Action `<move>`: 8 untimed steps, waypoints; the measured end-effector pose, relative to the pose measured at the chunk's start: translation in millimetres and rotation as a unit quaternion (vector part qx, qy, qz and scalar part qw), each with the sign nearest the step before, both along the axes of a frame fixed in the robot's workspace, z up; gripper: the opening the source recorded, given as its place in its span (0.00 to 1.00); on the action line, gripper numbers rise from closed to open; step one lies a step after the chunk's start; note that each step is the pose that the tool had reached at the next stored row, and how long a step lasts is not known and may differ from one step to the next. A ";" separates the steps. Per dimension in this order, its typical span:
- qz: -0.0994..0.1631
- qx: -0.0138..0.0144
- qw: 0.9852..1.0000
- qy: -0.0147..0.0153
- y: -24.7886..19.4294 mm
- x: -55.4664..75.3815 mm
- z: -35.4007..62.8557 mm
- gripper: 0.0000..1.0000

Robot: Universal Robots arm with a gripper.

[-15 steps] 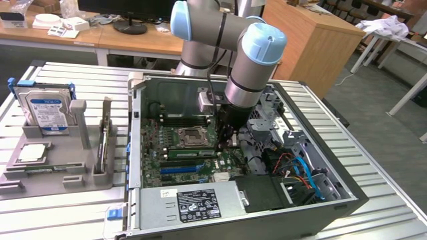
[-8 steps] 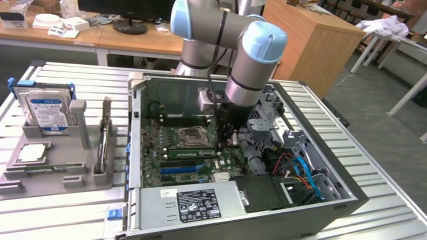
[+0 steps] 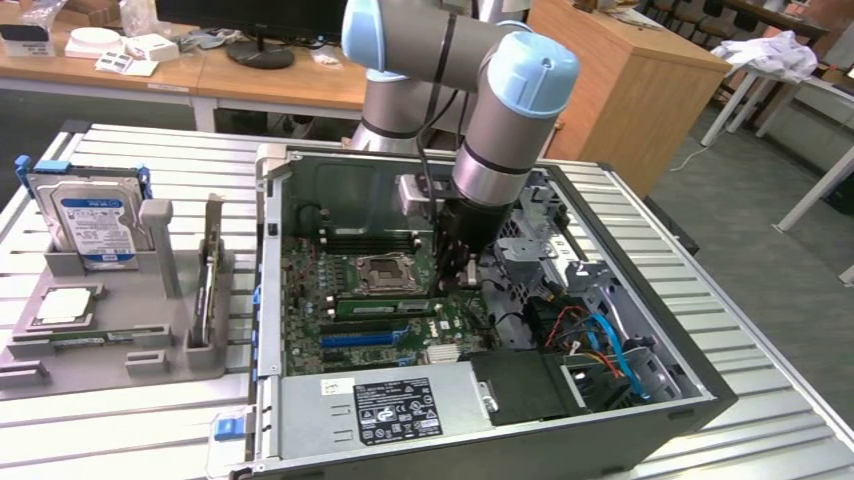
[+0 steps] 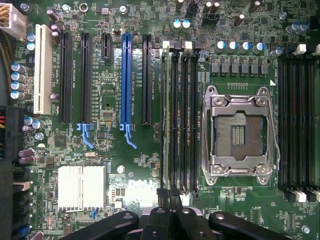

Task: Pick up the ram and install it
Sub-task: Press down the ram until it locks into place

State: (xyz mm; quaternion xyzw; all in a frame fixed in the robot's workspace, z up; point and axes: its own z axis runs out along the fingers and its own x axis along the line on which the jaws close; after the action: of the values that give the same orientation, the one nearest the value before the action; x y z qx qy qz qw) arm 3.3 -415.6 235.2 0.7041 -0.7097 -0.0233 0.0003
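exterior view: an open pc case (image 3: pixel 694 400) lies on its side on a slatted metal bench (image 3: pixel 134 430), with the motherboard (image 3: pixel 314 345) facing up. the arm (image 3: pixel 514 110) reaches down into the case, and the tool (image 3: pixel 454 285) hangs low over the board, just beside the cpu socket (image 3: pixel 384 272) on the exterior view's right. the ram (image 3: pixel 380 307) shows as a narrow green strip lying along the board, right below the socket in this view, with one end close under the tool. a grey power supply (image 3: pixel 387 405) with a black label fills the case's near corner. on the bench at the exterior view's left, a grey fixture (image 3: pixel 120 330) holds a hard drive (image 3: pixel 94 220) upright.

wrist view: the camera looks straight down on the motherboard (image 4: pixel 110 95). the tool (image 4: pixel 169 196) is clenched, its two dark fingers pressed together with no gap. the ram (image 4: pixel 164 120) is seen edge-on, as a thin pale line seated in the outermost slot of the four-slot bank, the one farthest from the socket (image 4: pixel 239 131). its near end lies right at the fingertips; i cannot tell whether they touch it. a blue slot (image 4: pixel 126 80) runs parallel on the other side of the ram, with one black slot between them. a finned heatsink (image 4: pixel 81 186) sits well apart from the ram, past the blue slot.
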 end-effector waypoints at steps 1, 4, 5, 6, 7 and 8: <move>0.000 0.000 1.000 0.000 0.0 0.0 0.0 0.11; 0.000 0.000 1.000 0.000 -0.1 0.0 0.1 0.11; 0.000 0.000 1.000 0.000 0.0 0.0 0.1 0.11; 0.000 0.000 1.000 0.000 0.0 0.0 0.1 0.11; 0.000 0.000 1.000 0.000 -0.1 -0.3 0.1 0.11; 0.000 0.000 1.000 0.000 -0.1 -1.0 0.1 0.11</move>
State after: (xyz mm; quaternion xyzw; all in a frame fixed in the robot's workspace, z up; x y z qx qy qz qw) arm 2.2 -415.7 235.3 0.7041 -0.7097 -0.0232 0.0004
